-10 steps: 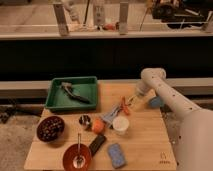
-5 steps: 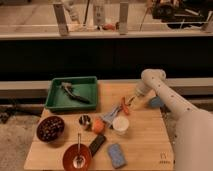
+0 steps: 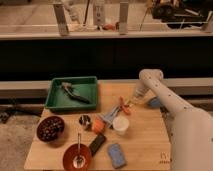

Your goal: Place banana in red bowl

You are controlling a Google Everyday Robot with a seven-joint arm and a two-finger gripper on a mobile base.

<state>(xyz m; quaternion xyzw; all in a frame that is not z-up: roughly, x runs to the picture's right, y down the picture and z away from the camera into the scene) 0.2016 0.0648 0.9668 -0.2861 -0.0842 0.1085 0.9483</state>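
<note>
- We see the robot's gripper [image 3: 132, 102] low over the wooden tabletop [image 3: 145, 145], near its far right corner; we cannot tell its grip.
- The small pale yellow banana [image 3: 136, 99] sits right at the gripper.
- The glossy round orange-red bowl [image 3: 67, 160] rests at the near edge, well apart.

Pale pincer [image 3: 132, 100] by orange tool handles [image 3: 123, 106]; green tray [image 3: 74, 79], orange-red bowl [image 3: 69, 153].
</note>
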